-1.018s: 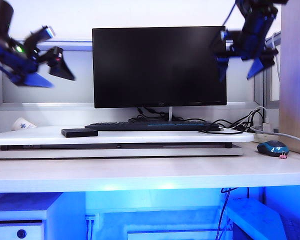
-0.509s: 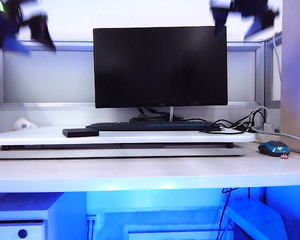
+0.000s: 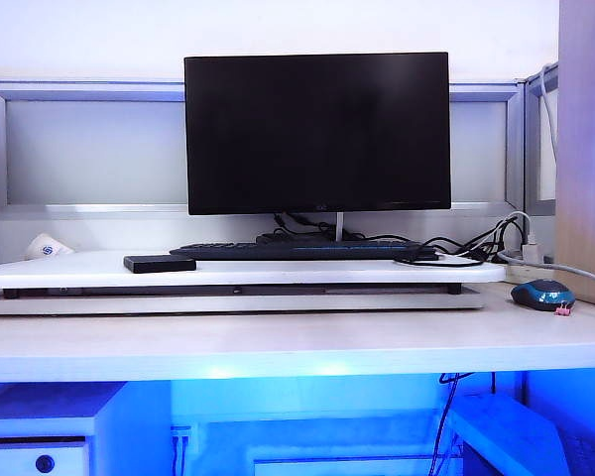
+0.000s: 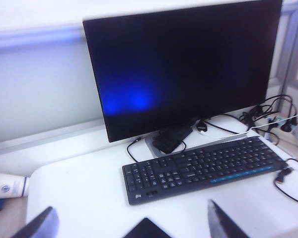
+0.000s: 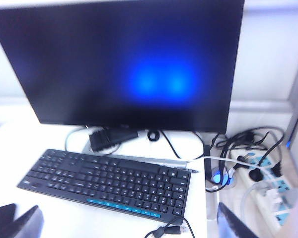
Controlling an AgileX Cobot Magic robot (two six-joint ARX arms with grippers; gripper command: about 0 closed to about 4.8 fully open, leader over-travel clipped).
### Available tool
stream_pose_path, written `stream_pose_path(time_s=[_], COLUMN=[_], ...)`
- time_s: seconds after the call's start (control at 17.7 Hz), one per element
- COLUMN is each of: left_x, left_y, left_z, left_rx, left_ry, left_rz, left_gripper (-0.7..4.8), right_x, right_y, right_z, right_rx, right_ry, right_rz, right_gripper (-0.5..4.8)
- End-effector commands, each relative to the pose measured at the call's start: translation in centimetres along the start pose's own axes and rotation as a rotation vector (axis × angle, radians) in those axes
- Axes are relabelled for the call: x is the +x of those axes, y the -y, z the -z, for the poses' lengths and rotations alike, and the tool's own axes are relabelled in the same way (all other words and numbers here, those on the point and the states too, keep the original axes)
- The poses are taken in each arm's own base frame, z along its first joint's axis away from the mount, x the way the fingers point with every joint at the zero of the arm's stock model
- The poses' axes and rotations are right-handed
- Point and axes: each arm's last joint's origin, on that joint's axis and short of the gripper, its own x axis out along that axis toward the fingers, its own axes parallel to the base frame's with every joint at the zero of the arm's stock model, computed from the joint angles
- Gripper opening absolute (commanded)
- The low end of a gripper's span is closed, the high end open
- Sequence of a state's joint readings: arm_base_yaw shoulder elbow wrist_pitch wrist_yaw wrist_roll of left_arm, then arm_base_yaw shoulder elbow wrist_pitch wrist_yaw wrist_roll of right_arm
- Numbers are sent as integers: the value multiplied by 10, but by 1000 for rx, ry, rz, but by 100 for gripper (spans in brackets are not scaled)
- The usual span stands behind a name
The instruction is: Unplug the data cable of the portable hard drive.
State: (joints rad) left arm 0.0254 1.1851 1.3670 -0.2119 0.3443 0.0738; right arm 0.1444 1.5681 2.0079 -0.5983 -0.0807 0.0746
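The portable hard drive [image 3: 159, 263], a flat black slab, lies on the white raised board [image 3: 79, 270] in front of the keyboard's left end. One corner of the portable hard drive [image 4: 146, 230] shows far below my left gripper [image 4: 129, 213], which is open and holds nothing. The data cable [image 3: 438, 262] is a thin black cord looped by the keyboard's right end. The cable's silvery plug [image 5: 175, 230] lies loose on the board, apart from the drive, under my open right gripper [image 5: 131, 220]. Neither gripper shows in the exterior view.
A black monitor [image 3: 317, 132] stands behind the long keyboard [image 3: 297, 250]. A power strip [image 5: 268, 191] with tangled cords sits at the right, with a blue mouse [image 3: 540, 294] in front. A paper cup [image 3: 46, 246] lies at the left and a wooden panel [image 3: 585, 149] rises on the right.
Both arms have risen out of the top of the exterior view. The drive, cable and keyboard have not moved.
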Motion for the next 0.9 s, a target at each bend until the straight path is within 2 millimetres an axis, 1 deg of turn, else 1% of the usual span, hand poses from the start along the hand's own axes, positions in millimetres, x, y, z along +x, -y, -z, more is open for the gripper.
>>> stream_pose_path(time_s=[0.06, 0.11, 0.17, 0.23, 0.28, 0.34, 0.45, 0.51, 0.68, 0.79, 0.9], left_x=[-25, -33, -42, -51, -59, -65, -83, -93, -119, -138, -153], left_y=[8, 11, 14, 17, 20, 22, 28, 32, 41, 48, 54], left_z=[-7, -8, -10, -11, -13, -14, -20, -22, -24, -17, -5], left_rx=[-10, -12, -17, -32, -53, -64, -65, -64, -61, -66, -84], left_ry=[-18, -23, -33, -42, -41, -37, -9, 7, 15, 16, 18], left_rz=[1, 1, 2, 2, 2, 1, 0, 0, -2, -6, -9], left_gripper=[402, 402, 401, 401, 401, 401, 400, 398, 398, 398, 398], right_x=[-43, -58, -79, -96, -112, -124, -148, -159, -183, -197, -205], right_y=[-5, -7, -9, -10, -11, -12, -13, -13, -13, -13, -12], right_z=[-17, -21, -25, -25, -23, -20, -10, -2, 24, 47, 69], right_rx=[-2, -4, -5, -5, -6, -3, -3, -3, -1, 1, 9], right_ry=[72, 91, 105, 112, 119, 124, 131, 131, 108, 85, 59], right_rz=[-11, -12, -13, -14, -16, -16, -15, -15, -13, -11, -9], right_gripper=[458, 458, 458, 458, 458, 457, 442, 430, 430, 430, 430])
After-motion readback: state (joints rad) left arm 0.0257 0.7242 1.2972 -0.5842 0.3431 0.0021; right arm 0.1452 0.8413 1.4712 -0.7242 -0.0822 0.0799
